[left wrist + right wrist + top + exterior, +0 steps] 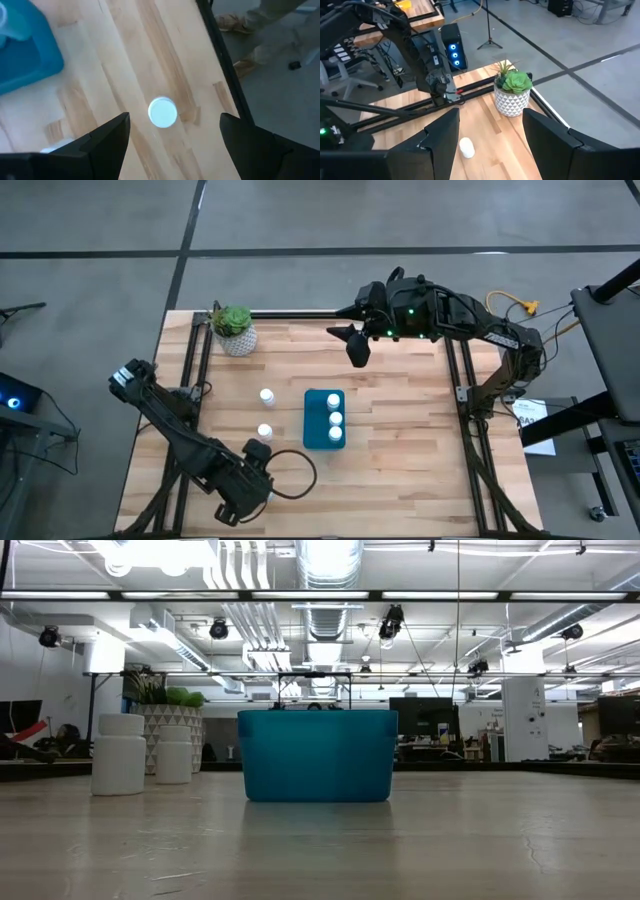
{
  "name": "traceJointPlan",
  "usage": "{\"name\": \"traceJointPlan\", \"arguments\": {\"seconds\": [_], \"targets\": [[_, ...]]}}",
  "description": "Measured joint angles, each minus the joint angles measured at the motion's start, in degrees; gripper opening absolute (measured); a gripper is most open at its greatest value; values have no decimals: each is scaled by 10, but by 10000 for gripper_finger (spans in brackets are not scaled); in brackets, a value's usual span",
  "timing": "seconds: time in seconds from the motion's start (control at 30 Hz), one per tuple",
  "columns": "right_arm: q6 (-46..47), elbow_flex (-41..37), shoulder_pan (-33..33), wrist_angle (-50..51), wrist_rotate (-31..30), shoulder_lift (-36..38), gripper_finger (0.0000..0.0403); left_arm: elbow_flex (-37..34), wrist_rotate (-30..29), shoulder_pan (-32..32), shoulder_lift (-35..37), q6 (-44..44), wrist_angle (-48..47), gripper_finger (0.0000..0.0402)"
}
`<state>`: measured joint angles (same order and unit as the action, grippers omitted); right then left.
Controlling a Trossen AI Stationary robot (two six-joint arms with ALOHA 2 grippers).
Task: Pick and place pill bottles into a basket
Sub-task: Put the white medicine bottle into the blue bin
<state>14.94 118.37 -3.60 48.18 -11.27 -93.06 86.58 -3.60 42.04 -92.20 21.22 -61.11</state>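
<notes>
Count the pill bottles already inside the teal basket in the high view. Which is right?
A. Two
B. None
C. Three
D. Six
C. Three white caps sit in a row inside the basket: bottles and; three more bottles still stand on the table at and.

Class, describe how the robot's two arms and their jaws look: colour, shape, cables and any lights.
Both arms are dark, jointed and boxy. The right arm shows small green lights near its wrist, with a yellow cable behind its base. A black cable loops beside the left arm. Each gripper has two dark, flat, tapering jaws.
</notes>
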Motion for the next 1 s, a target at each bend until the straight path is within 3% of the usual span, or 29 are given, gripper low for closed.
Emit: {"name": "traceJointPlan", "arguments": {"seconds": [0.6,1.0], "targets": [[-6,-1,0,-5,10,0,210,-164,5,0,4,32,163,290],[-6,-1,0,-4,13,0,210,-214,3,-4,4,39,222,290]]}}
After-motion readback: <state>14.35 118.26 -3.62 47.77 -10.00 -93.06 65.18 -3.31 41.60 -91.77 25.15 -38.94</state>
